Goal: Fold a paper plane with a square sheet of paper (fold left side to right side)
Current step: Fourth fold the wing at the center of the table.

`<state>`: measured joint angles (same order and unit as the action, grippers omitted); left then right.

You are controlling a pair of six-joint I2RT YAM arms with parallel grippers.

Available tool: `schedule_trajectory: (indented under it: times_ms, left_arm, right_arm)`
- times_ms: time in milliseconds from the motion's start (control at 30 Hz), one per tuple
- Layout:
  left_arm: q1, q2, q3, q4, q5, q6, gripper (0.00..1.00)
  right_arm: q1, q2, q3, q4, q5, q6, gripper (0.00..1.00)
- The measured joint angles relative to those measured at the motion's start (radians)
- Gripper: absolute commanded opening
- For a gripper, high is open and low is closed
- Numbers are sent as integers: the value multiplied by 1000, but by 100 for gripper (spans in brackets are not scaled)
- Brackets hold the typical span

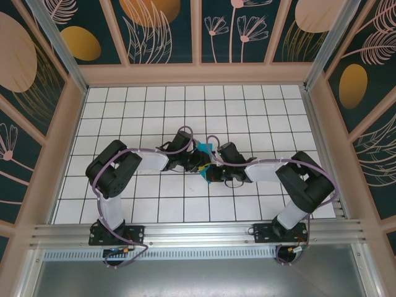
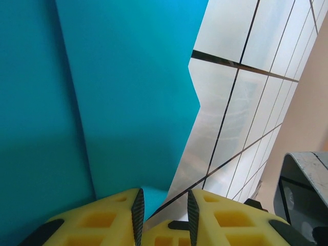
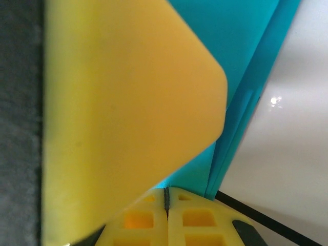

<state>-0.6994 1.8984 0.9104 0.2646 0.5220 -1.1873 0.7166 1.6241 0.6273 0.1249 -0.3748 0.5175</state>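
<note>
The square sheet of paper point(image 1: 205, 149) is at mid-table between my grippers, already a narrower layered shape with long straight creases; I judge early folds done, the pointed dart still to come; it is thin, matte, bright cyan; my right gripper point(image 3: 166, 202) is closed, seemingly pinching its edge; my left gripper point(image 2: 164, 210) stands slightly parted at a corner, over the glossy white tiled table point(image 2: 246, 118).
</note>
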Motion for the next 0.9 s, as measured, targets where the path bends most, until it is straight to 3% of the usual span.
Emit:
schedule_trajectory:
  times_ms: [367,900]
  left_arm:
    - [33,35,43,-51,19,47,31]
    - [126,153,265,-197,-48,146,31]
  right_arm:
    - [10,3,5,1,19,-14,4]
    - [18,13,19,-3,40,-23,4]
